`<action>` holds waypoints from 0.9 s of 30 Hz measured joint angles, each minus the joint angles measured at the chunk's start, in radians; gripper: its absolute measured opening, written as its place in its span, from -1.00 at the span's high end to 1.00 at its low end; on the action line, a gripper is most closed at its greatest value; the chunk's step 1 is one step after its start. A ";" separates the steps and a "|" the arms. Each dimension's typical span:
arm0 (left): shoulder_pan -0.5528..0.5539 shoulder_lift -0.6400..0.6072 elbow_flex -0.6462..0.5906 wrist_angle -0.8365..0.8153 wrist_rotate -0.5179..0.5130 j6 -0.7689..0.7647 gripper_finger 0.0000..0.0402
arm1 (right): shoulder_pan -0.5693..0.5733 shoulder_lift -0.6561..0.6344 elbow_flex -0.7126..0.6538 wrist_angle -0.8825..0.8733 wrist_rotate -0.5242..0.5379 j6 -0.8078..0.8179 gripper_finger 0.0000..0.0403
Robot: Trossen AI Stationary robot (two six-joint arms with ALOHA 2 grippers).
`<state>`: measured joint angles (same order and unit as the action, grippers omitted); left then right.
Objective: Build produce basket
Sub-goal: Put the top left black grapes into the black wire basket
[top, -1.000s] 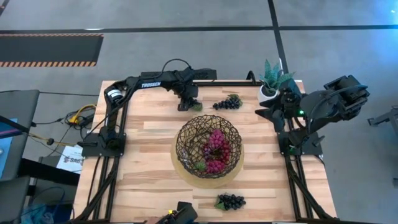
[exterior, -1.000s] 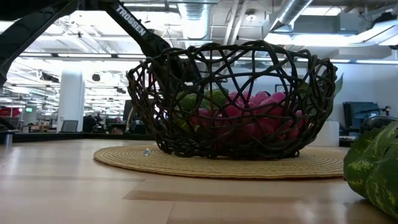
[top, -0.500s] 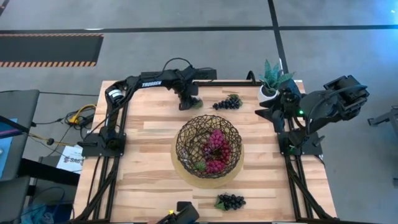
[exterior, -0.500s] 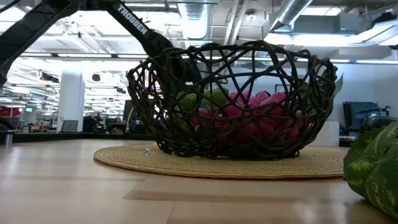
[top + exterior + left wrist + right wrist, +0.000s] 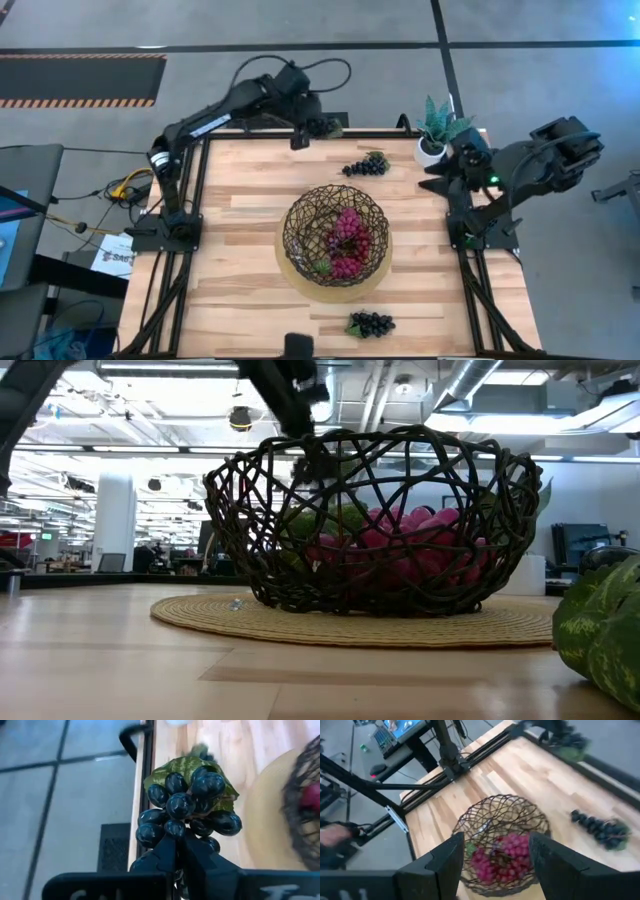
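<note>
- High view: the left end effector was above the far table edge, pinching a dark grape bunch; the basket stood mid-table with red grapes inside (two dark bunches lay outside).
- Left wrist view: fingers were pressed on the bunch.
- Right wrist view: the right end effector was spread.

The surface is pale wood planking. At its centre stands the basket on a tan round mat. 2 dark grape bunches lie apart: 1 at the far side, 1 at the near edge. A small white pot occupies the far right corner
</note>
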<state>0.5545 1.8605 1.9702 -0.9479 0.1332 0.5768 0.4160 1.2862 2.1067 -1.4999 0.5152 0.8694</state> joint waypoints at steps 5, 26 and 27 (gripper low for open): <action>-0.094 -0.069 0.084 -0.117 -0.093 -0.052 1.00 | -0.054 -0.042 0.001 -0.009 0.006 -0.077 -0.19; -0.549 -0.078 0.000 -0.132 -0.474 -0.909 1.00 | -0.268 0.021 0.001 -0.014 0.009 -0.460 -0.19; -0.557 -0.074 -0.020 -0.135 -0.511 -0.980 1.00 | -0.274 0.030 0.000 -0.021 0.009 -0.463 -0.19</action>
<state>-0.0028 1.7861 1.9507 -1.0831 -0.3780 -0.4028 0.1420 1.3161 2.1067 -1.5211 0.5243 0.4068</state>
